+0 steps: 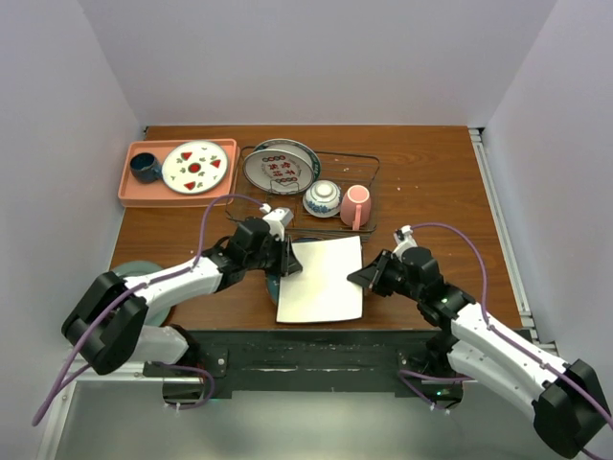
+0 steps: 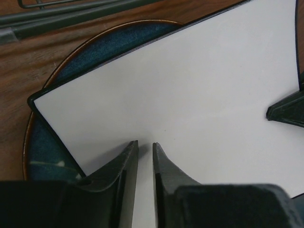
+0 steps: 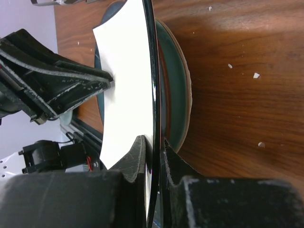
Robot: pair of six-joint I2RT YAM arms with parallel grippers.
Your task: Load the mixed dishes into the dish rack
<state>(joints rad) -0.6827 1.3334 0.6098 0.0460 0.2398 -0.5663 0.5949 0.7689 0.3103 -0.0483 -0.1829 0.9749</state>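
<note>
Held up above a dark teal round plate (image 2: 95,47) near the front of the desk (image 1: 431,192), the white square plate (image 1: 321,278) is clamped at its right rim by my right gripper (image 3: 153,147), my left gripper (image 2: 145,147) narrowly parted over it.

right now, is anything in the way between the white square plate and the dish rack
Nothing visible on the table between white square plate and dish rack; inside its near side sit the bowl and pink mug.

light: bright, even | shadows: soft | glare: white square plate (image 3: 126,85) rim
</note>
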